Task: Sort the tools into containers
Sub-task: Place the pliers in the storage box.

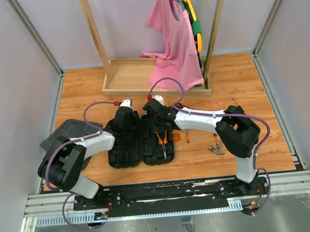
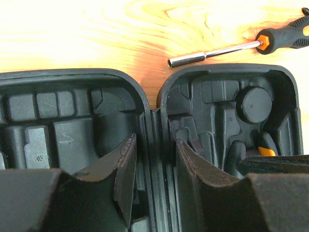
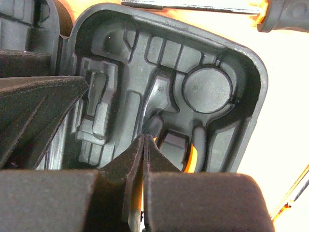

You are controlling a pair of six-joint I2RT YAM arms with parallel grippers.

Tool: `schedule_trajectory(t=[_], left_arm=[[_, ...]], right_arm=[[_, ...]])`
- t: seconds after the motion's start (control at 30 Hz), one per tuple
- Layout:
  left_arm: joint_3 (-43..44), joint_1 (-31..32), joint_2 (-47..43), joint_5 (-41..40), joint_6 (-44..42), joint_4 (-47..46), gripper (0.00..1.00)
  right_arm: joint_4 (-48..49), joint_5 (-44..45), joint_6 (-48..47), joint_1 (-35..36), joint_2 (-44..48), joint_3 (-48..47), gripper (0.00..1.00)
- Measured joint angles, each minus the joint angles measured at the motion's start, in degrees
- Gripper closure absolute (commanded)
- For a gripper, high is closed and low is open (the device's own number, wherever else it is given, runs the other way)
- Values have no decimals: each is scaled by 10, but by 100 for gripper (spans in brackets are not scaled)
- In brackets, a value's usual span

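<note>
**Tool case laid open on the table, with tools still lying outside it**

The black tool case (image 1: 125,152) is spread flat at the middle of the table (image 1: 86,95). Pliers (image 1: 161,140) are seated in its right half, a screwdriver (image 2: 227,49) lies on the wood just past the case's rounded end, and a claw hammer (image 1: 217,150) lies well to the right. The left jaws are parted astride the case's hinge and hold the case there. The right jaws are pressed together over the moulded slots of the right half, with nothing seen between them. The tools are judged stiff and hard to damage. The chromed shaft is likely slippery, so the rubbery orange-and-black handle is preferred as a hold. The hammer is probably head-heavy and is best taken on the handle close to the head.
</note>
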State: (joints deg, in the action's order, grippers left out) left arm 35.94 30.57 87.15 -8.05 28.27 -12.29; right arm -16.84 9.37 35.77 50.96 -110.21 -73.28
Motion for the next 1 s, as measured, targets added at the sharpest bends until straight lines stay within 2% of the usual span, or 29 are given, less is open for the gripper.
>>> schedule_trajectory(t=[0.33, 0.67, 0.83, 1.0], left_arm=[[0, 0, 0, 0, 0, 0, 66], [0, 0, 0, 0, 0, 0, 66], [0, 0, 0, 0, 0, 0, 66], [0, 0, 0, 0, 0, 0, 66]], right_arm=[[49, 5, 7, 0, 43, 43, 99], [-56, 0, -18, 0, -17, -46, 99], [-59, -5, -21, 0, -26, -48, 99], [-52, -9, -25, 0, -18, -42, 94]])
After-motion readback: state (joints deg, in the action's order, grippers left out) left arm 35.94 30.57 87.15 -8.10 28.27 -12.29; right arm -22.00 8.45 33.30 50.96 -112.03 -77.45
